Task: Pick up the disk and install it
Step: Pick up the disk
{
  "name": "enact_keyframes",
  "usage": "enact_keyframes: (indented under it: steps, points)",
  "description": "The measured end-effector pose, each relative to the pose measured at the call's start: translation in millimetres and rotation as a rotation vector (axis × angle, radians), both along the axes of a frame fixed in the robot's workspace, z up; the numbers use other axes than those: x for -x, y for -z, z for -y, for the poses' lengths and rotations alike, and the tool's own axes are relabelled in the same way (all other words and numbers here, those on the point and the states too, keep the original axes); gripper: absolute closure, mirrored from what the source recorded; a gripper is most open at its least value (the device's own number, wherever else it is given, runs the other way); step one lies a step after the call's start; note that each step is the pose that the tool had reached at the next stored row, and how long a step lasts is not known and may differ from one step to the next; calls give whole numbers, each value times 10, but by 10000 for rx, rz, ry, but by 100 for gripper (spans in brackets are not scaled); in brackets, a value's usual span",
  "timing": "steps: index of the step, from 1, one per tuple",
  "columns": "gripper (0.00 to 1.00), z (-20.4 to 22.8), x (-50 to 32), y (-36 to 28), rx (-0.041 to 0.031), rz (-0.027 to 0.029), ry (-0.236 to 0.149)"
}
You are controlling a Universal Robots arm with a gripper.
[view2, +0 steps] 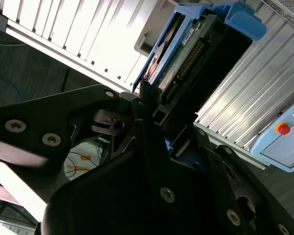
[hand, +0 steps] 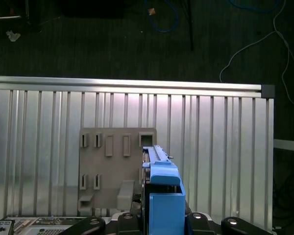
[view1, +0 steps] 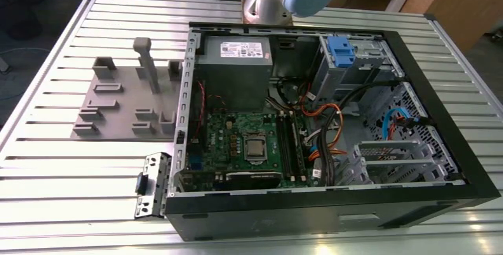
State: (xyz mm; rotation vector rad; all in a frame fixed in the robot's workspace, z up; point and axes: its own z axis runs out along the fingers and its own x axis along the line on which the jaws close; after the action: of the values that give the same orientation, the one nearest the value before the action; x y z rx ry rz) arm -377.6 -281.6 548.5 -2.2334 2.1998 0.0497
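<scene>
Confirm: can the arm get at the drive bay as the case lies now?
Probably yes. The case lies open side up, no panel covers the bay, and the tool holds the disk. A black cable skirts the bay's edge.

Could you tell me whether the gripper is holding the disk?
Yes, in the second wrist view the disk sits clamped between the fingers of the gripper.

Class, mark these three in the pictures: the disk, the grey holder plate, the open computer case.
disk (view2: 183,54), second wrist view, on its connector edge.
grey holder plate (view1: 122,122), exterior view, on its flat base.
computer case (view1: 275,217), exterior view, on its black outer wall.
</scene>
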Motion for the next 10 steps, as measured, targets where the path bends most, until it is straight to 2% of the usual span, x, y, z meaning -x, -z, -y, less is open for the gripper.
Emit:
enact_keyframes:
  steps: [10]
  points:
    - [64, 0, 0, -81, -1, 1, 0]
